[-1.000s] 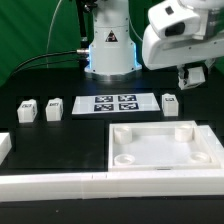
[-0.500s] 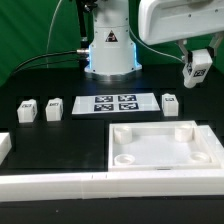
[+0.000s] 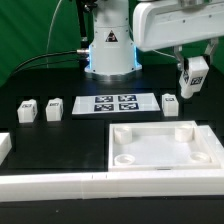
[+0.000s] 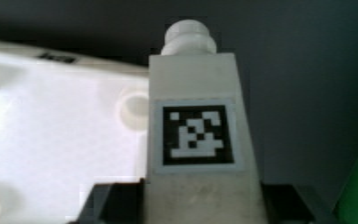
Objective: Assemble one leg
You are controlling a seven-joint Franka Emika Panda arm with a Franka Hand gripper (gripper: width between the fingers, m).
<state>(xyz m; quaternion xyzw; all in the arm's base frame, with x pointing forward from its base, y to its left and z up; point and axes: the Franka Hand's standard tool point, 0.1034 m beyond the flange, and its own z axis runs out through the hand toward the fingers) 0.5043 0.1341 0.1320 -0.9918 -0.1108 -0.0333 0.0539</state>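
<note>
Clamping — tool [image 3: 189, 66] | leg [image 3: 193, 78] — white plastic block, rounded peg [image 4: 190, 38], square tag [image 4: 197, 131]

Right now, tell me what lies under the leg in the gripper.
In the wrist view, the white tray and black table show past the leg; the leg covers what's directly beneath.

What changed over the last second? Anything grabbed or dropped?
The gripper, jaws shut on the leg, rose slightly. Nothing was grabbed or released. The loose legs, marker board and tray stayed put.
</note>
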